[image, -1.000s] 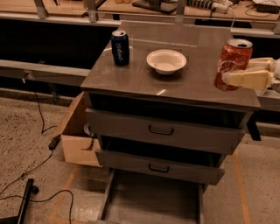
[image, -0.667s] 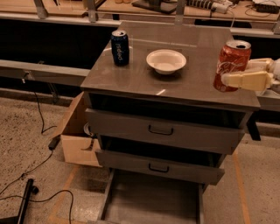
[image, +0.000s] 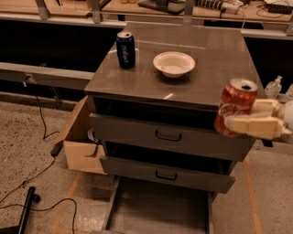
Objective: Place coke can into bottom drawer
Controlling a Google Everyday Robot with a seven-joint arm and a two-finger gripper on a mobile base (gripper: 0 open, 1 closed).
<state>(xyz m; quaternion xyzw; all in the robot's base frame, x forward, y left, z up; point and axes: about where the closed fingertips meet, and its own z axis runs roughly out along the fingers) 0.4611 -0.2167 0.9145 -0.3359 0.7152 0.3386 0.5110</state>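
Speckled floor (image: 27, 132) with black cables (image: 43, 130), a cardboard box (image: 78, 157), workbenches (image: 68, 7) behind.

Two cans are showing, coke can (image: 234, 105) and blue can (image: 125, 50), one bowl (image: 174, 63), three drawers (image: 137, 130), one gripper (image: 233, 120) clasping the coke can beside the cabinet (image: 210, 55)

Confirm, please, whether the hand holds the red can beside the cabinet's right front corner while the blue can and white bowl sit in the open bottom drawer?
Not quite: the camera view shows the blue can and white bowl standing on the cabinet top, not in the open bottom drawer. The hand does hold the red can beside the cabinet's right front corner.
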